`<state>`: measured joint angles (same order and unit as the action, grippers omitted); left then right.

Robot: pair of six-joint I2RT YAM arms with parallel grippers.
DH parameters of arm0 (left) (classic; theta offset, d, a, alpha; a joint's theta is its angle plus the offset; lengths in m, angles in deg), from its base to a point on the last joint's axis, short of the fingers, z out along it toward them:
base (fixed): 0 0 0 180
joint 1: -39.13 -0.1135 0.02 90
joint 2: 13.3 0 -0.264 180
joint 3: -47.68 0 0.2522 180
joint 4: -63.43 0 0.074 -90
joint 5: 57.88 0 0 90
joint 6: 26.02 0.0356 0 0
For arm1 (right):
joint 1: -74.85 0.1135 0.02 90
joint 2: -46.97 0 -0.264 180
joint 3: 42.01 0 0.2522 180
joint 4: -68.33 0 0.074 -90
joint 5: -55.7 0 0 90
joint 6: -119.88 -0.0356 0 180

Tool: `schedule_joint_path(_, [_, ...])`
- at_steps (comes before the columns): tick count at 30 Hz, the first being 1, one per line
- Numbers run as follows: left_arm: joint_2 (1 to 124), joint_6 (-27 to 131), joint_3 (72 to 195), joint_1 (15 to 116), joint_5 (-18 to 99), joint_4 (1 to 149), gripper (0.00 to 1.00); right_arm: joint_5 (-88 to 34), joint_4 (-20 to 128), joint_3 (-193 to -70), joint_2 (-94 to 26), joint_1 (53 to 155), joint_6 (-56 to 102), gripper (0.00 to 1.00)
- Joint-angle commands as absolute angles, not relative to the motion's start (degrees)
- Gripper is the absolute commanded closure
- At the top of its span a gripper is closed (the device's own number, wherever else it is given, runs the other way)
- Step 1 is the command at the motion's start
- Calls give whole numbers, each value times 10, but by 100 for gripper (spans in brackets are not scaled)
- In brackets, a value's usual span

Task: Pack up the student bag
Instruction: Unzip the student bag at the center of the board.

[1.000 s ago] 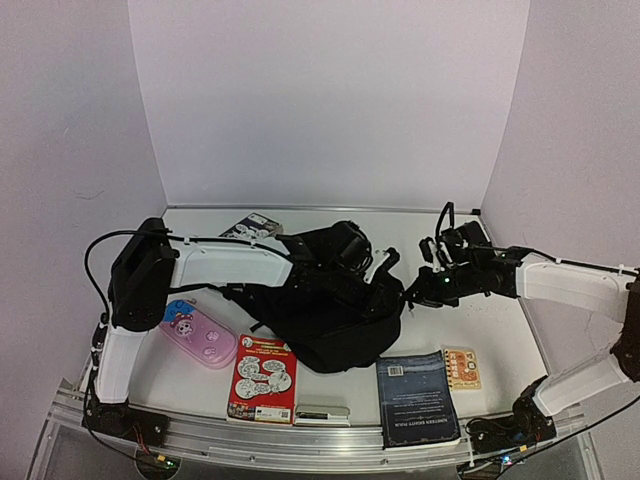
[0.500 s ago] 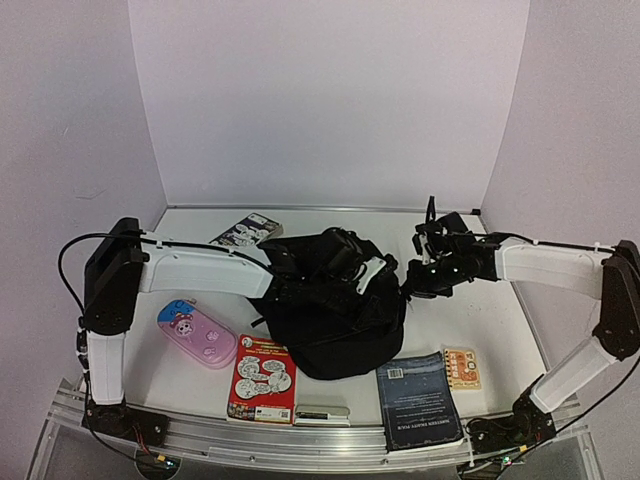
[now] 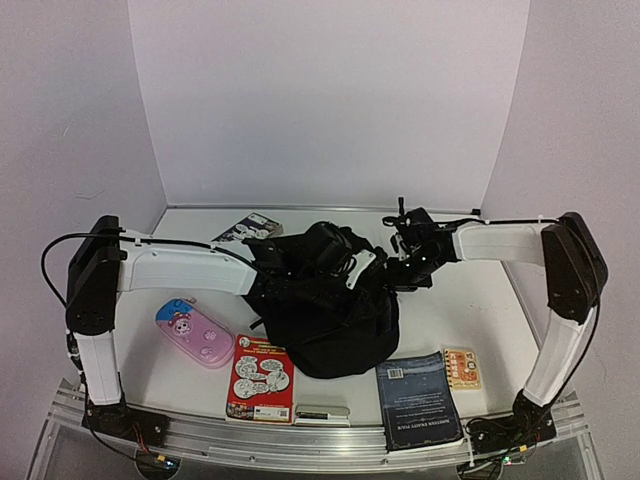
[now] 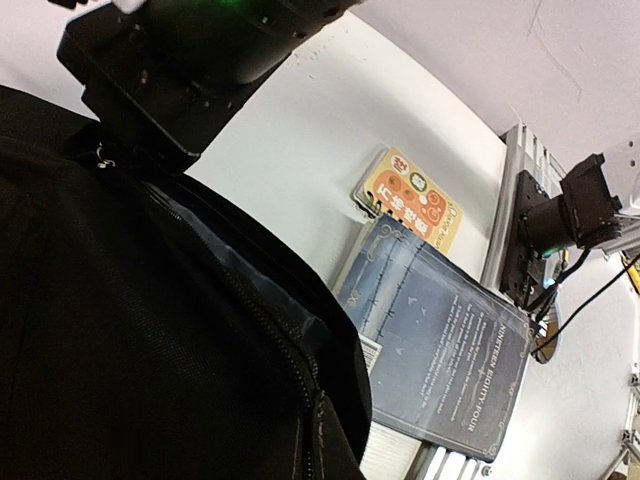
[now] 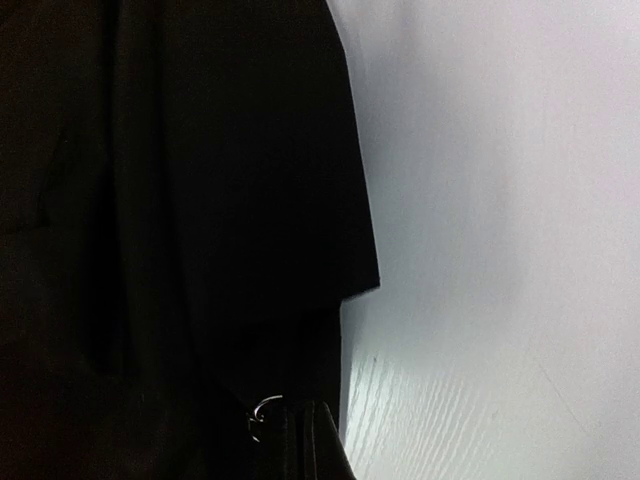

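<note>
While the right gripper (image 3: 392,275) sits clamped shut on the right edge of the student bag (image 3: 335,325), by a small metal ring (image 5: 262,410), the left gripper (image 3: 272,272) is closed too, at the zipper in the black fabric on the bag's right side, and whether it pinches any I can't tell. The bag slumps mid-table (image 3: 470,310) between both arms. Nearer the bases lie a pink case (image 3: 195,333), a red comic book (image 3: 262,378) and a dark blue book (image 3: 418,397).

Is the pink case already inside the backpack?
No, the pink case lies out on the table, left of the black backpack.
</note>
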<state>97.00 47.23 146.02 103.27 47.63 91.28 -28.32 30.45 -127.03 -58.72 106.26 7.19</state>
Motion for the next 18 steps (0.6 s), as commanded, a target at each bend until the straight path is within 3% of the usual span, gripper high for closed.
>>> schedule_joint_path(1, [915,464,1460,1051,527,939,100,-343,336,-1323,-622,1035,83,100])
schedule_joint_path(10, [891,449,1463,1046,478,942,100,-334,336,-1364,-640,1023,111,99])
schedule_joint_path(11, [891,444,1466,1040,472,944,100,-329,335,-1364,-633,1023,111,96])
schedule_joint_path(14, [891,430,1473,1012,465,948,100,-306,332,-1346,-593,1022,105,68])
schedule_joint_path(18, [894,413,1479,960,483,937,100,-272,328,-1293,-519,1023,82,46])
